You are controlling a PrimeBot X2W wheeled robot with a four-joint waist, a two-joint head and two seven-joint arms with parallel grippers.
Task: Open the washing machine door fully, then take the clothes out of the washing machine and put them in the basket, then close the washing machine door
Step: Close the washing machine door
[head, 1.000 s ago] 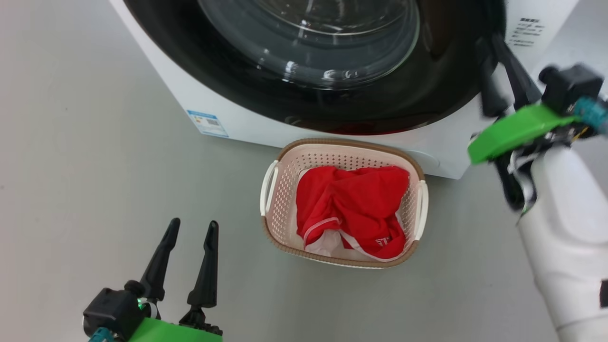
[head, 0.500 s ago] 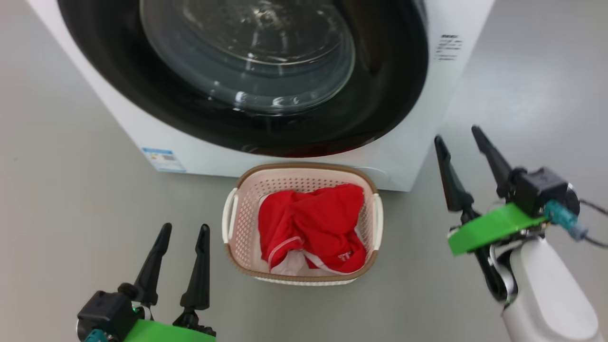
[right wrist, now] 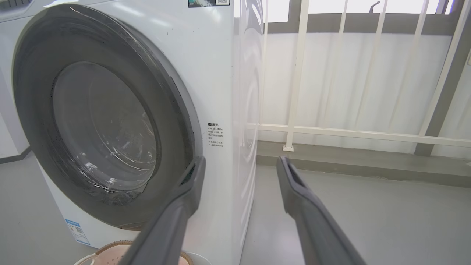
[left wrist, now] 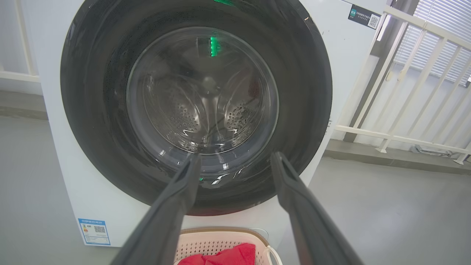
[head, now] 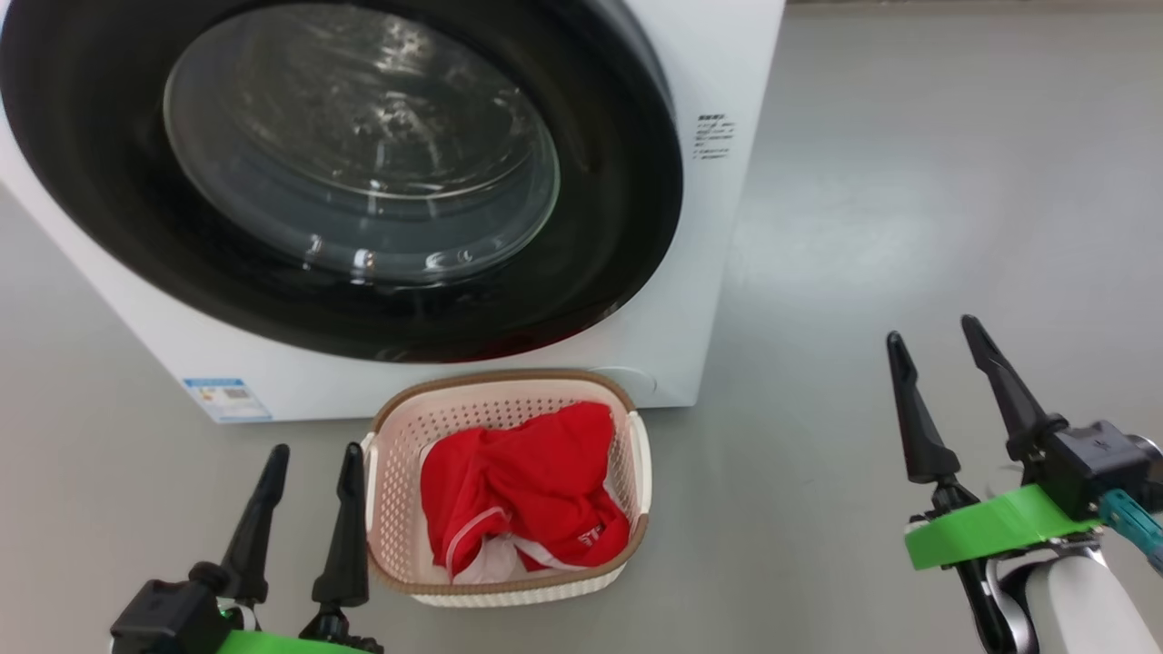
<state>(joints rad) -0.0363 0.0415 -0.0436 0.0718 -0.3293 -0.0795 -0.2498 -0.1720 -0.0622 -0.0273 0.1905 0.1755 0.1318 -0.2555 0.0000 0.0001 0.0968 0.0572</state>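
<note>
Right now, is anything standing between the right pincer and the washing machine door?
Nothing visible. The open right pincer is apart from the washing machine door, with bare floor between; the basket sits left of that path.

The floor is smooth, matt grey, with a soft pale sheen of light on the far right. Along the far right side a cream-white railing of upright bars and a low crossbar stands on a raised grey kerb. Behind the bars is a white, faintly streaked surface. Slatted blinds show higher up, bright with light.
</note>
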